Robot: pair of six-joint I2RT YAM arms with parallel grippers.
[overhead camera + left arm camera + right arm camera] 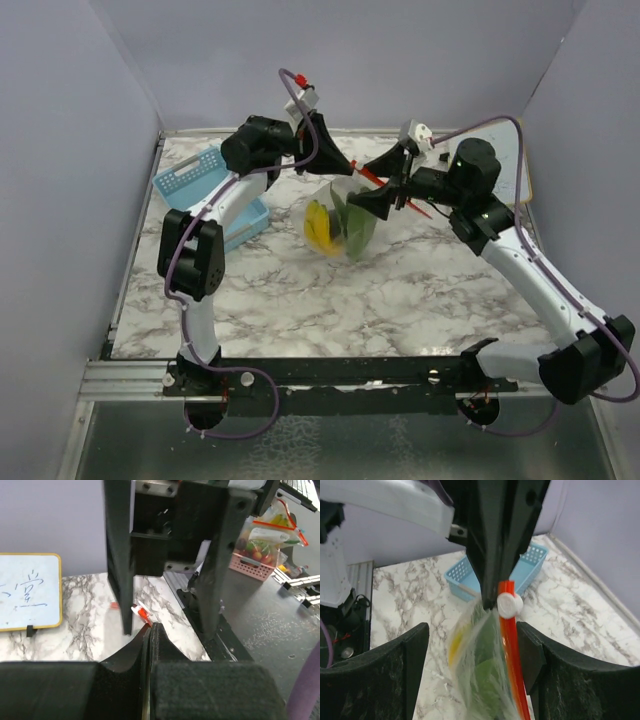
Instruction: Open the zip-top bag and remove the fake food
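Centrally in the top view, the zip-top bag [342,222] hangs above the marbled tabletop [300,300], its upper edge pinched between the left fingers [492,555], which are pressed together on the plastic beside the white slider [510,605]. The right fingers [380,680] stand spread, one on each side of the bag, only the left-hand one apart from it in the right wrist view. The orange-red zip strip [511,650] runs down out of the lower edge of that frame, and its lower end is cut off. Through the blurred film only a yellow piece [318,228] and a green leafy piece [352,225] can be made out. The light-blue basket [205,185], upper left, is partly hidden by the left arm. The yellow-framed whiteboard [27,592] bears blue handwritten strokes too loose to read. A pink basket [252,565] of bagged items, upper right of the left wrist view, is partly hidden.
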